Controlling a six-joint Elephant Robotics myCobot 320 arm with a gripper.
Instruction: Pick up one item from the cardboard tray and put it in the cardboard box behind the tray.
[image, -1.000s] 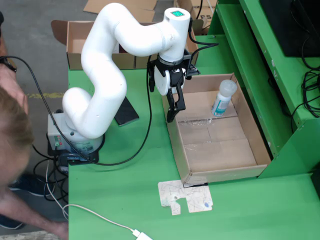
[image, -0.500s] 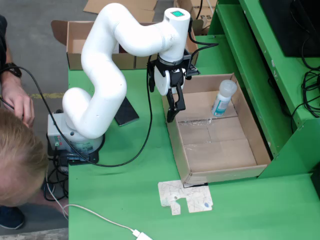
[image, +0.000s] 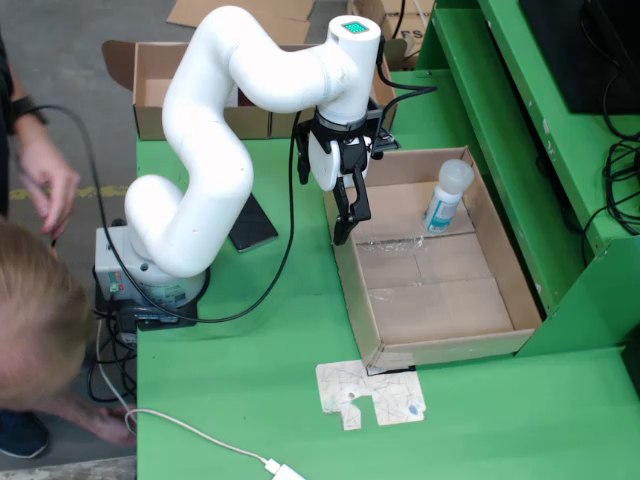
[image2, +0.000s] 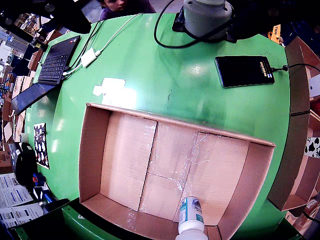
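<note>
A white bottle with a blue label (image: 446, 197) stands upright in the far right corner of the shallow cardboard tray (image: 430, 300) in the fixed view. The view from the gripper looks down on the tray (image2: 125, 160) and catches the bottle (image2: 190, 216) at its lower edge. My gripper (image: 345, 222) hangs on the white arm above the tray's left wall, well left of the bottle, with nothing in it. Its black fingers (image: 342, 232) overlap, so I cannot tell their gap. An open cardboard box (image: 160, 75) stands behind the table's far left edge.
A black phone (image: 252, 222) lies beside the arm's base (image: 150, 280). A paper cutout (image: 370, 393) lies in front of the tray, with a white cable (image: 200, 435) near it. A person (image: 35, 300) bends at the left. A green frame (image: 560, 150) borders the right.
The person at the left has shifted and raised a hand with the black cable. The arm, gripper and bottle have not moved.
</note>
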